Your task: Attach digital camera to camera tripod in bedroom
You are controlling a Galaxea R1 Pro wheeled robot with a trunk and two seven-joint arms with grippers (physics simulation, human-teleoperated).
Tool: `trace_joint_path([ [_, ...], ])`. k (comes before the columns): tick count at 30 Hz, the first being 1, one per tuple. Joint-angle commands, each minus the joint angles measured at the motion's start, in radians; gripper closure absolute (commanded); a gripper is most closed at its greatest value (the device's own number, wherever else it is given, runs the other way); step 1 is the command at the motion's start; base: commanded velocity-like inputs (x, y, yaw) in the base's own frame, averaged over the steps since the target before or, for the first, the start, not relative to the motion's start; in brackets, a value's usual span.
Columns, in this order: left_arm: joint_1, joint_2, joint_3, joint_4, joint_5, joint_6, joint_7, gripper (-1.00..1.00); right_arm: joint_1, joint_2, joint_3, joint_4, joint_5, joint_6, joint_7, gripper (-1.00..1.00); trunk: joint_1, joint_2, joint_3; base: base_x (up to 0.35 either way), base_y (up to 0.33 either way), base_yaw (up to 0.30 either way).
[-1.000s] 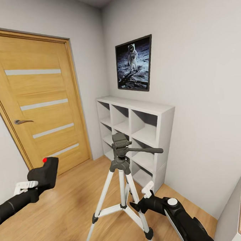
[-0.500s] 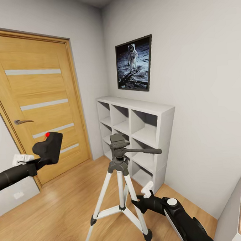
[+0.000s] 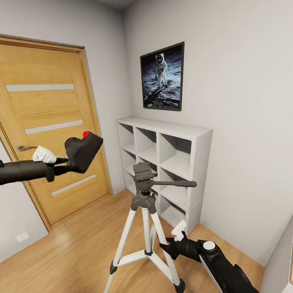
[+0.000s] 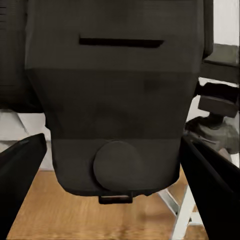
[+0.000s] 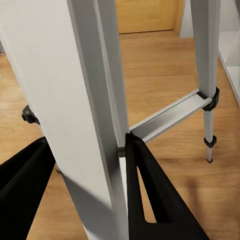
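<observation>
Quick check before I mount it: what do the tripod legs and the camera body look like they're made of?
The camera tripod legs look like pale, satin aluminium, judging by their flat silver-white faces in the right wrist view, with black, probably plastic collars. The digital camera body looks like matte black plastic: dull, no glints. It is a render, so both are guesses.

The left arm [image 3: 18,171] is cut off by the head view's left edge. The camera tripod [image 3: 145,216] loses its feet at the bottom edge. In the left wrist view, the digital camera [image 4: 115,100] hides most of the tripod head; the fingers [image 4: 20,180] hold the camera.
</observation>
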Motion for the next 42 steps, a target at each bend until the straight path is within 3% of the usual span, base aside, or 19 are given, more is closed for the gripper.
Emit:
trace_joint_path([
  [1,-0.050,-0.001,-0.027,0.004,-0.034,0.024,-0.025,1.00,0.000,0.000,-0.001,-0.001,0.008,0.005,0.006,1.00,0.000,-0.001,-0.001,0.000,0.000,0.000],
  [4,-0.185,-0.005,-0.118,0.019,-0.096,0.070,-0.099,1.00,0.000,0.000,-0.001,-0.001,0.008,0.005,0.005,1.00,0.000,-0.001,-0.001,0.000,0.000,0.000],
  [8,-0.349,-0.018,-0.236,0.056,-0.138,0.125,-0.174,1.00,0.000,0.001,-0.001,-0.002,0.013,0.005,0.005,1.00,0.000,-0.001,-0.001,0.000,0.000,0.000],
  [14,-0.510,-0.055,-0.365,0.136,-0.159,0.174,-0.269,1.00,0.000,0.001,-0.002,-0.002,0.042,0.003,0.004,1.00,0.000,-0.001,-0.001,0.000,0.000,0.000],
  [19,-0.621,-0.102,-0.467,0.183,-0.169,0.186,-0.344,1.00,0.000,0.002,-0.003,-0.003,0.051,0.003,0.005,1.00,0.000,-0.001,-0.001,0.000,0.000,0.000],
  [24,-0.764,-0.138,-0.613,0.251,-0.171,0.190,-0.412,1.00,0.000,0.002,-0.003,-0.003,0.054,0.002,0.004,1.00,0.000,-0.001,-0.001,0.000,0.000,0.000],
  [25,-0.794,-0.151,-0.648,0.272,-0.171,0.190,-0.428,1.00,0.000,0.002,-0.003,-0.003,0.055,0.002,0.004,1.00,0.000,-0.001,-0.001,0.000,0.000,0.000],
  [26,-0.854,-0.183,-0.722,0.315,-0.171,0.191,-0.453,1.00,0.000,0.001,-0.003,-0.003,0.055,0.002,0.005,1.00,0.000,-0.001,-0.001,0.000,0.000,0.000],
  [29,-0.941,-0.242,-0.842,0.381,-0.167,0.191,-0.475,1.00,0.000,0.001,-0.005,-0.004,0.056,0.002,0.005,1.00,0.000,-0.001,-0.001,0.000,0.000,0.000],
  [30,-0.941,-0.242,-0.842,0.381,-0.167,0.191,-0.475,1.00,0.000,0.001,-0.005,-0.004,0.056,0.002,0.005,1.00,0.000,-0.001,-0.001,0.000,0.000,0.000],
  [31,-0.967,-0.263,-0.881,0.405,-0.165,0.191,-0.479,1.00,0.000,0.001,-0.005,-0.004,0.056,0.002,0.005,1.00,0.000,-0.001,-0.001,0.000,0.000,0.000],
  [32,-1.057,-0.359,-1.006,0.510,-0.158,0.186,-0.491,1.00,0.000,0.001,-0.005,-0.005,0.056,0.002,0.005,1.00,0.000,-0.001,-0.001,0.000,0.000,0.000],
  [34,-1.087,-0.404,-1.043,0.563,-0.157,0.185,-0.495,1.00,0.000,0.000,-0.004,-0.007,0.056,0.002,0.006,1.00,0.000,-0.001,-0.001,0.000,0.000,0.000],
  [42,-1.102,-0.430,-1.069,0.626,-0.157,0.191,-0.503,1.00,0.000,0.001,-0.004,-0.009,0.056,0.002,0.006,1.00,0.000,-0.001,-0.001,0.000,0.000,0.000],
])
